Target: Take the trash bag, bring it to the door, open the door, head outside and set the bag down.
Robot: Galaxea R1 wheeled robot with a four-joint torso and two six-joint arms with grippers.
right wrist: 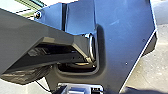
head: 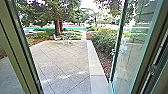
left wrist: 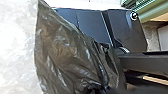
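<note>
In the left wrist view the dark, crinkled trash bag (left wrist: 65, 55) hangs large in front of the robot's body. Its plastic narrows into folds at my left gripper (left wrist: 97, 90), which is shut on it. Part of the same trash bag (right wrist: 27, 75) appears beyond the arm in the right wrist view. A glass door (head: 132, 50) stands swung outward on the right side of the doorway in the head view. How my right gripper stands cannot be made out.
Outside the doorway lies a paved patio (head: 62, 60), with a pale strip (head: 96, 62) along its right side. White outdoor furniture (head: 67, 40) stands farther out, near a tree (head: 57, 22). Bushes (head: 103, 40) border the right. A door frame (head: 17, 50) rises close on the left.
</note>
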